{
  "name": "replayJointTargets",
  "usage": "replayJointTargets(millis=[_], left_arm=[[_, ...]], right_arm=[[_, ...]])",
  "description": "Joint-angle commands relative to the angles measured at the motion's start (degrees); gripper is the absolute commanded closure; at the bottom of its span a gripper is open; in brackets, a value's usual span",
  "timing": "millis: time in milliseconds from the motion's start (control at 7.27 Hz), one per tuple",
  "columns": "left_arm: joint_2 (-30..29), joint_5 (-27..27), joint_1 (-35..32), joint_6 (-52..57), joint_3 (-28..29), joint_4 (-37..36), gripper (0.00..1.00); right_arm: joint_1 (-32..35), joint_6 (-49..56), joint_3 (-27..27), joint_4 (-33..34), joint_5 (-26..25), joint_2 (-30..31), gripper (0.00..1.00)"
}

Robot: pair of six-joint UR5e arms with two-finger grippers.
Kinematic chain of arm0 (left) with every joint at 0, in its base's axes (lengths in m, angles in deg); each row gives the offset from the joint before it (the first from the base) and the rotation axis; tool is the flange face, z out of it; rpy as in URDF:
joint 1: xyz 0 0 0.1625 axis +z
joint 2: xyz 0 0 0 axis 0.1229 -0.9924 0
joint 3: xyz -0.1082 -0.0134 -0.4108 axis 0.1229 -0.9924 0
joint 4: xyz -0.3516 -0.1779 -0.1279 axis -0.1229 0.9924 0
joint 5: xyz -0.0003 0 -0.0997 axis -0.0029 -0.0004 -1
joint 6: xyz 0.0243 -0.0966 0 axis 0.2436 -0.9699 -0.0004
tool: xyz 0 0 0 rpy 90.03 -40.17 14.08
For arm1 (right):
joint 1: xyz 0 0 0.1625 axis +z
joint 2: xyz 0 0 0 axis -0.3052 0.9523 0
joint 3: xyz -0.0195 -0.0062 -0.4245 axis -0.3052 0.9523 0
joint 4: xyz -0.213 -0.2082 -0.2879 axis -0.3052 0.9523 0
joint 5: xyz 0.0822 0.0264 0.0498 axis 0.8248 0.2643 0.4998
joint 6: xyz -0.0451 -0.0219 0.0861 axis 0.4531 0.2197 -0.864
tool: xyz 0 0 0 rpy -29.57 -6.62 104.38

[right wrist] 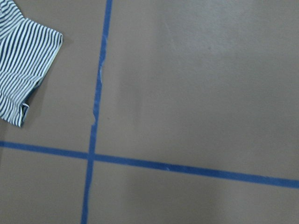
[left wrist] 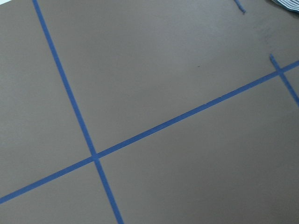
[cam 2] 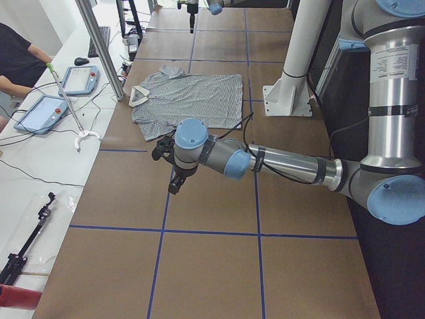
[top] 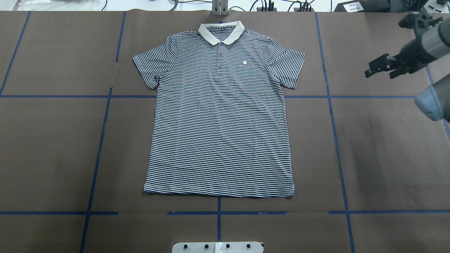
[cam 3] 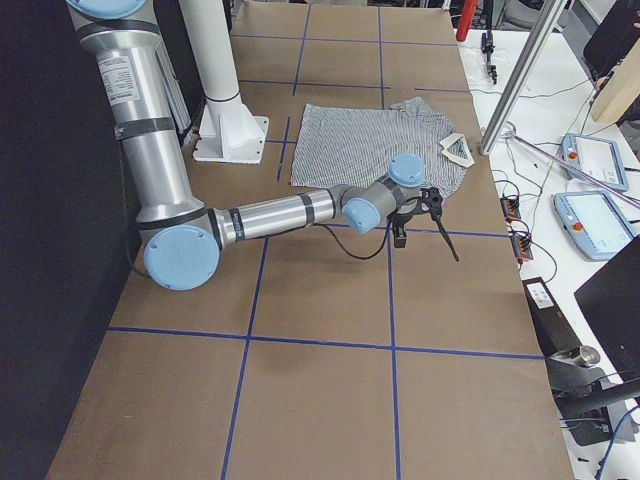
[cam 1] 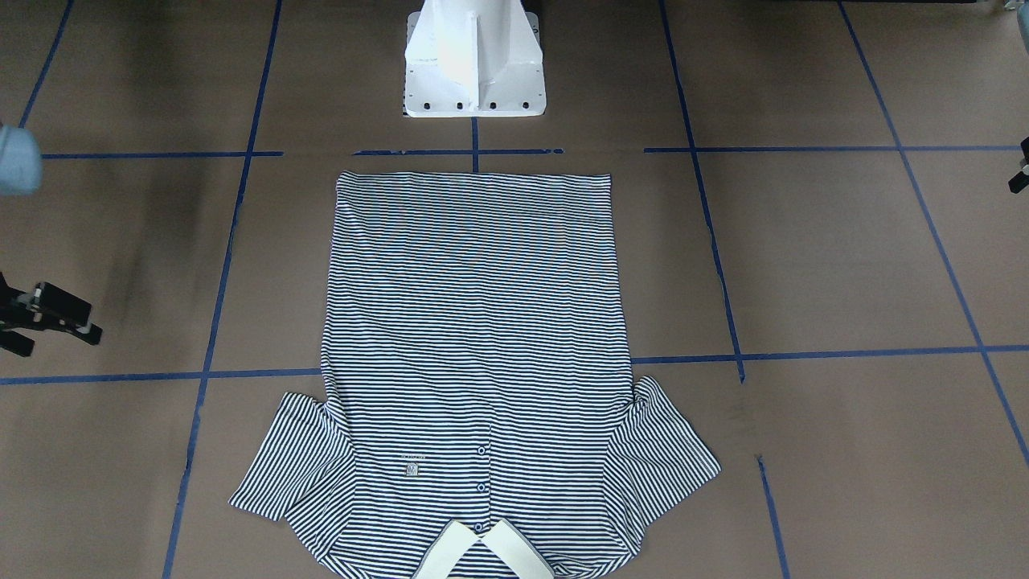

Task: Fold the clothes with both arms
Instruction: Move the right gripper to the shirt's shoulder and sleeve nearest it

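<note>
The striped polo shirt (top: pixel 219 116) lies flat and face up in the middle of the table, sleeves spread, its cream collar (top: pixel 221 31) at the far edge from the robot. My right gripper (top: pixel 381 68) hovers over bare table to the right of the shirt's right-hand sleeve (right wrist: pixel 23 60), its fingers spread open with nothing between them. My left gripper (cam 2: pixel 171 169) hangs above bare table off the shirt's other side. It is out of the overhead view and only a black sliver (cam 1: pixel 1021 169) of it shows in the front view, so I cannot tell whether its fingers are open.
The white pedestal base (cam 1: pixel 474 64) stands just behind the shirt's hem. Blue tape lines (left wrist: pixel 140 135) grid the brown table. A side bench carries tablets (cam 2: pixel 80 78) and cables, with a person (cam 2: pixel 16 63) beside it. A metal post (cam 2: pixel 99 46) rises near the collar.
</note>
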Motion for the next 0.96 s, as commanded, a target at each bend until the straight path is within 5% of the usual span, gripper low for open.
replayJointTargets(millis=[0,413,825], left_arm=[[0.1,-0.5,0.0,-4.8,-1.5,0.2,0.0],[-0.5,-0.7,0.1,-4.9,-0.1,1.7,0.0],[-0.4,-0.7,0.1,-4.8,-0.1,1.8,0.0]], right_arm=[[-5.6,-11.0,12.3,-3.9,-8.3,-13.6,0.01],[-7.7,-20.0,30.5,-12.7,-16.9,-24.6,0.19],[-10.3,-20.4,35.2,-13.2,-19.6,-26.5,0.23]])
